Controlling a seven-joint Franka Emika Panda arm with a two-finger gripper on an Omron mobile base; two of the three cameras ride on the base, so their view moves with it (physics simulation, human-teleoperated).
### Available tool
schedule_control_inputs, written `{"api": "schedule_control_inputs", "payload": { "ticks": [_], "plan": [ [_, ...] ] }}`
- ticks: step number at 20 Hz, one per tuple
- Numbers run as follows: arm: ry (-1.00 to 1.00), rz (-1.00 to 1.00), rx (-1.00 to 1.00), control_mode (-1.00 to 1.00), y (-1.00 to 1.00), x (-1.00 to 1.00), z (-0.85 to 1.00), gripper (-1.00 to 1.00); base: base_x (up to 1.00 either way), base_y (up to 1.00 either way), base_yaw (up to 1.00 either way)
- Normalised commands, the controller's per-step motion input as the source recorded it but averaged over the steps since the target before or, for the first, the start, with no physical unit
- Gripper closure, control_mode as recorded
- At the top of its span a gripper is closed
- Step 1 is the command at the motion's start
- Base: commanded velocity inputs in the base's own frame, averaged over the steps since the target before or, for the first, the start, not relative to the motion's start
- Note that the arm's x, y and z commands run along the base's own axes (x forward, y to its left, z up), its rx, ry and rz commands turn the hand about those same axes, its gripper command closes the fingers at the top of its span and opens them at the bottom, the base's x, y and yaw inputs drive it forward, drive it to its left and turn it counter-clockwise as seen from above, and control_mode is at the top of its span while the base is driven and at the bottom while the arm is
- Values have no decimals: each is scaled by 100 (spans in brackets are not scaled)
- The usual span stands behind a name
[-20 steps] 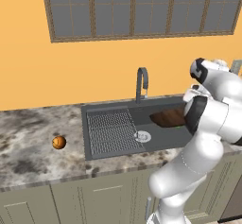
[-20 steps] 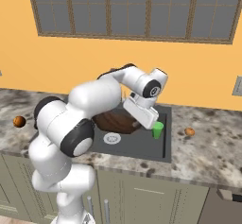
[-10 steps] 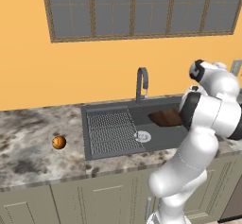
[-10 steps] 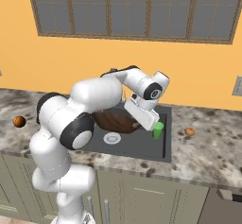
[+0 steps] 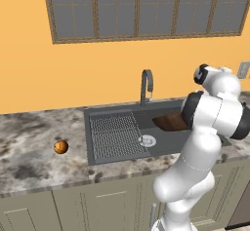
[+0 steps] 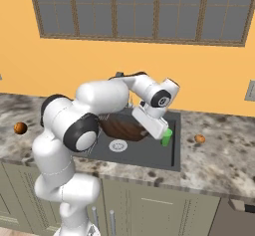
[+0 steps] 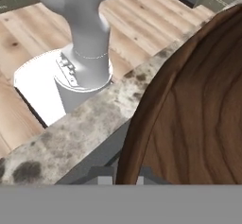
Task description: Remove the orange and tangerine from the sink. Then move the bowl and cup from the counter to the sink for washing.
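The end effector (image 6: 160, 132) sits low over the sink (image 6: 172, 153), its jaws clamped tight on the rim of the wooden bowl (image 6: 122, 127), which fills the hand view (image 7: 198, 109) with the rim running down between the finger tips. The bowl hangs tilted inside the basin, at about 9 o'clock from the end effector in the right base view and just right of the drain (image 5: 147, 140) in the left base view (image 5: 170, 122). The green cup (image 6: 167, 136) is in the sink too, at about 4 o'clock from the end effector and so close that I cannot tell whether they touch. My worry is the release: the grip is on a thin rim of a wide, heavy-looking bowl, so opening while it is tilted could let it drop, rock, or slide against the cup and tip it. A lift straight up could also clip the cup with the hand or catch the faucet (image 5: 146, 85) behind it. Count: one bowl, one cup, one sink, one faucet, and two small orange fruits on the tabletop (image 6: 219, 155), one at the far left (image 5: 60, 147) and one to the right of the basin (image 6: 199, 139), well apart.
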Motion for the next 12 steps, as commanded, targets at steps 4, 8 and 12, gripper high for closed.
{"api": "schedule_control_inputs", "payload": {
  "ticks": [4,8,12],
  "plan": [
    [-13,-3,-2,-100,0,4,-15,100,0,0,0],
    [-11,-3,-4,-100,0,9,-18,100,0,0,0],
    [-8,-5,-8,-100,3,15,-22,100,0,0,0]
  ]
}}
